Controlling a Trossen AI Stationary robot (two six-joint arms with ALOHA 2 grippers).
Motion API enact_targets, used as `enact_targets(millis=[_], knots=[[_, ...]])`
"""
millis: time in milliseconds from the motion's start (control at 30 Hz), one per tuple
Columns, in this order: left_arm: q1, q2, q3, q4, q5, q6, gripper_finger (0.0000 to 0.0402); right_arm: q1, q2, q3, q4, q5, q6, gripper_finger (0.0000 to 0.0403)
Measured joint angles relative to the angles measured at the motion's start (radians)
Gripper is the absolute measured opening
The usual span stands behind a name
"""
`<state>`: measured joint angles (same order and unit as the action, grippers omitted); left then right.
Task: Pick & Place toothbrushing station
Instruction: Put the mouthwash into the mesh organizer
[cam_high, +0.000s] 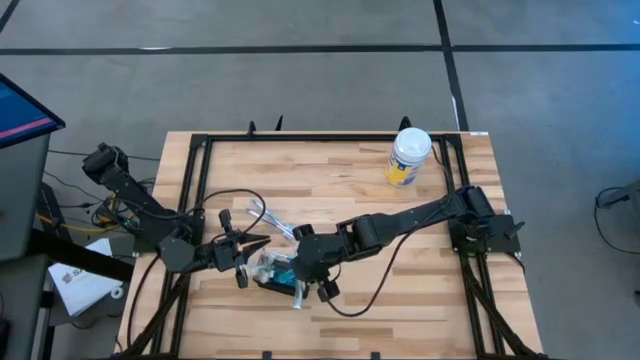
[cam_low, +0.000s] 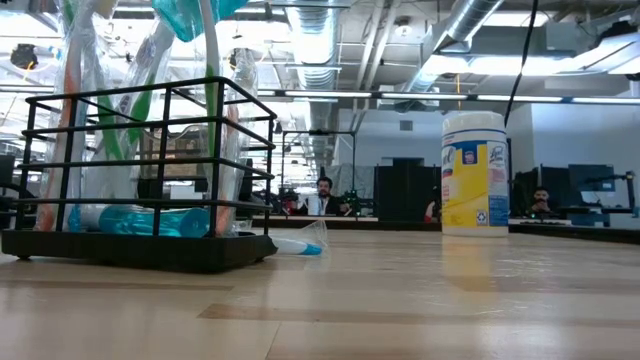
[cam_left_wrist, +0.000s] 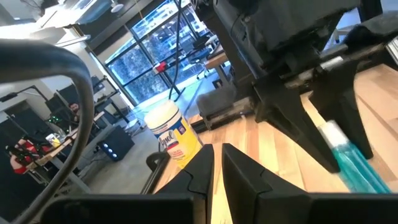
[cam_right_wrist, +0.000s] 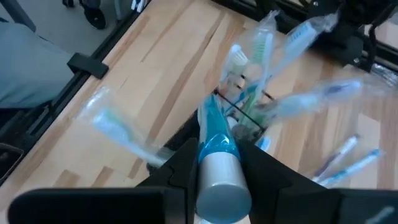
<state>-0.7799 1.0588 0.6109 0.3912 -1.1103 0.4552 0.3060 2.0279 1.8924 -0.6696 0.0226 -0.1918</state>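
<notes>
On the wooden surface (cam_high: 340, 180), the toothbrushing station (cam_high: 276, 272), a black wire holder, stands near the front edge so the right gripper (cam_right_wrist: 219, 163), fingers clamped on a teal-and-white tube (cam_right_wrist: 219, 168), can drop it in, while the left gripper (cam_high: 243, 252), fingers nearly together, waits just beside it.
</notes>
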Motion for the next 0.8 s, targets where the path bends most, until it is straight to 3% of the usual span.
enact_targets(millis=[200,800], knots=[[0.000,0.000,0.000,0.007,0.000,0.000,0.0026,-0.006,0.079,0.010,-0.001,0.001,-0.033,0.0081],[0.000,0.000,0.000,0.014,0.012,0.003,0.0026,-0.020,0.088,0.033,-0.003,0.000,-0.017,0.0081]])
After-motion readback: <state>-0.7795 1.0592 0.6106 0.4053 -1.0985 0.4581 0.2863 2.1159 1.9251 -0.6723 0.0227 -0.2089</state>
